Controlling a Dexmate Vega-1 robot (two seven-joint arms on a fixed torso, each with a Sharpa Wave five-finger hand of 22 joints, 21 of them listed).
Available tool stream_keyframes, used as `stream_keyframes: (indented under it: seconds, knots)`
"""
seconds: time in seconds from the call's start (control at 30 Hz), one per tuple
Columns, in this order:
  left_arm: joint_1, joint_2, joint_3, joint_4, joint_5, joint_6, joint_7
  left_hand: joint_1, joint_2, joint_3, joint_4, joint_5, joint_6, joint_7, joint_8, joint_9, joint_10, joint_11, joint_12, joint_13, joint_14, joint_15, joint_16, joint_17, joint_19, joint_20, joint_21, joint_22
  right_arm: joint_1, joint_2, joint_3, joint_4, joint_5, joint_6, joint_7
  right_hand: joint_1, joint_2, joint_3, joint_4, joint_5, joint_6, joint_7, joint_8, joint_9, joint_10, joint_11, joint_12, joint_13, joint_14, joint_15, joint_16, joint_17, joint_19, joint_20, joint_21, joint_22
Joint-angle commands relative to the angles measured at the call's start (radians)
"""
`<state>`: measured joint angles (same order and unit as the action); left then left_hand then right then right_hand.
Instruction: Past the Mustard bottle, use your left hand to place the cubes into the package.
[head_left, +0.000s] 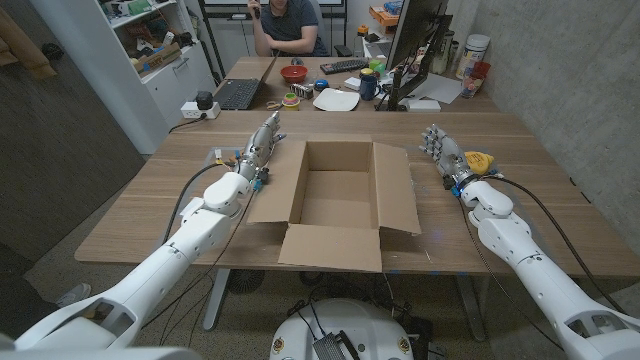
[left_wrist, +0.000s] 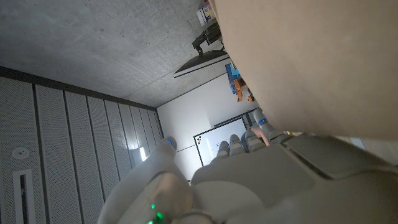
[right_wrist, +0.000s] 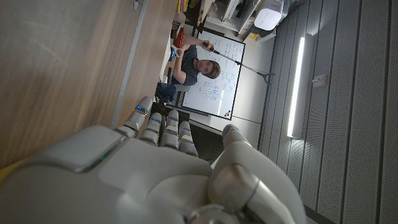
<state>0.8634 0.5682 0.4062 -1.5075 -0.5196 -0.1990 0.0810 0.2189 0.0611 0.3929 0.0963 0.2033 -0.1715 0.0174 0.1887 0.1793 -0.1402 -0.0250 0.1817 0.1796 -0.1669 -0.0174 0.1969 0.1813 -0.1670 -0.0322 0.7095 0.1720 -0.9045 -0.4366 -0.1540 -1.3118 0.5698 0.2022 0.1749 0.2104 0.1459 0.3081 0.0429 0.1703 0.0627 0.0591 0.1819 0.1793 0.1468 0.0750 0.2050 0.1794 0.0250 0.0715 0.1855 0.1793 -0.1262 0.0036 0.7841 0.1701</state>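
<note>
Cubes are not seen anywhere on the worktop, but a mustard bottle is seen beside the right hand. The box stands open in the middle, and nothing is seen inside it. The left hand is kept just beside its left flap, fingers straight, holding nothing. The right hand is also held empty, fingers apart. The task is judged as not started.
</note>
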Motion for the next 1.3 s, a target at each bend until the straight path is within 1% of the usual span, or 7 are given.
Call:
stream_keyframes:
  seconds: [0.03,0.27,0.33,0.53,0.63,0.97,1.3]
  knots:
    - [0.071,0.077,-0.03,-0.155,0.076,0.052,0.077,0.01,-0.009,-0.002,-0.01,0.003,-0.008,-0.009,0.003,0.003,-0.012,-0.002,0.001,0.001,-0.025,0.001,0.001,-0.001,-0.011,-0.006,-0.003,0.003,-0.013,0.043,0.051,0.014,-0.033,-0.007,0.047,0.003,0.003,0.005,0.002,0.005,0.005,0.003,0.007,0.004,0.007,-0.002,0.005,0.004,0.002,0.008,0.007,0.002,-0.005,0.0,-0.002,0.005]
    - [0.118,0.109,-0.057,-0.228,0.147,0.066,0.148,0.019,-0.023,-0.006,-0.02,0.002,-0.001,-0.014,0.007,0.003,-0.004,0.002,0.004,0.001,-0.016,0.005,0.004,-0.001,-0.003,-0.001,-0.005,0.003,-0.021,0.05,0.062,0.005,-0.041,-0.01,0.048,0.002,0.002,0.004,0.003,0.005,0.004,0.003,0.007,0.004,0.007,-0.004,0.005,0.004,0.002,0.007,0.007,0.002,-0.004,0.0,-0.004,0.005]
    - [0.134,0.122,-0.067,-0.255,0.17,0.083,0.171,0.026,-0.03,-0.008,-0.026,0.002,0.001,-0.03,0.008,0.003,0.001,0.003,0.005,0.001,-0.011,0.005,0.005,-0.002,0.001,0.0,-0.006,0.003,-0.023,0.052,0.064,0.003,-0.045,-0.009,0.045,0.002,0.002,0.004,0.003,0.005,0.005,0.003,0.007,0.004,0.006,-0.003,0.005,0.004,0.002,0.007,0.008,0.002,-0.004,0.0,-0.005,0.005]
    - [0.181,0.142,-0.099,-0.316,0.229,0.116,0.235,0.037,-0.04,-0.01,-0.036,0.002,0.007,-0.05,0.01,0.004,0.007,0.005,0.007,0.002,-0.001,0.007,0.007,-0.002,0.013,0.01,-0.008,0.003,-0.023,0.056,0.067,0.002,-0.046,-0.014,0.047,0.001,0.002,0.003,0.004,0.005,0.004,0.003,0.007,0.004,0.006,-0.004,0.005,0.004,0.002,0.008,0.008,0.002,-0.003,0.0,-0.007,0.005]
    - [0.209,0.147,-0.124,-0.337,0.21,0.121,0.231,0.046,-0.045,-0.01,-0.043,0.001,0.017,-0.06,0.013,0.004,0.014,0.008,0.009,0.002,0.004,0.007,0.008,-0.002,0.017,0.009,-0.011,0.003,-0.019,0.06,0.065,0.005,-0.049,-0.016,0.048,-0.001,0.001,0.002,0.005,0.005,0.004,0.003,0.007,0.004,0.007,-0.002,0.005,0.004,0.002,0.008,0.008,0.003,-0.003,0.001,-0.008,0.005]
    - [0.29,0.193,-0.181,-0.446,0.33,0.21,0.317,0.077,-0.056,-0.009,-0.066,0.0,0.051,-0.077,0.023,0.005,0.053,0.01,0.019,0.002,0.04,0.006,0.017,-0.001,0.043,0.01,-0.014,0.004,0.004,0.075,0.055,0.037,-0.056,-0.01,0.062,-0.005,-0.001,-0.001,0.007,0.005,0.004,0.004,0.007,0.004,0.006,-0.002,0.005,0.004,0.002,0.008,0.008,0.003,-0.001,0.001,-0.011,0.006]
    - [0.349,0.208,-0.235,-0.513,0.425,0.239,0.347,0.094,-0.065,-0.01,-0.078,-0.001,0.065,-0.091,0.026,0.006,0.068,0.012,0.02,0.003,0.063,0.007,0.022,0.001,0.059,0.009,-0.016,0.005,0.019,0.087,0.047,0.059,-0.065,-0.006,0.065,-0.008,-0.002,-0.004,0.009,0.005,0.003,0.004,0.006,0.004,0.007,-0.002,0.005,0.004,0.002,0.007,0.008,0.004,-0.001,0.001,-0.015,0.006]
